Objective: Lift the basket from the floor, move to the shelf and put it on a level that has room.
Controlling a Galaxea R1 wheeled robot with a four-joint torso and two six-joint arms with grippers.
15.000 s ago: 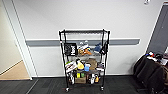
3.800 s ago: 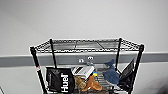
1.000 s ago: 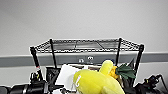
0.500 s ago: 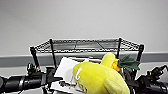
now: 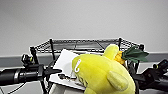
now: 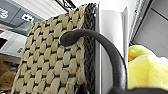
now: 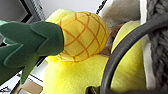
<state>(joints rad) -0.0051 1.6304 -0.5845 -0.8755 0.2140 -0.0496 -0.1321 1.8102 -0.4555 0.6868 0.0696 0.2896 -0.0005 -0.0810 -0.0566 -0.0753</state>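
Currently your cream woven basket with dark rim [image 6: 52,62], carrying a yellow plush toy [image 5: 105,72], hangs between both arms just before the black wire rack's top tier [image 5: 82,45]; finger state of either gripper can't be told.

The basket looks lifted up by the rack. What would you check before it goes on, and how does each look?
1. Top tier of the shelf has room: ok.
2. Basket raised near the tier's height: ok.
3. Yellow plush and plush pineapple settled inside: not ok, they bulge over the rim.
4. White box secure: cannot tell.
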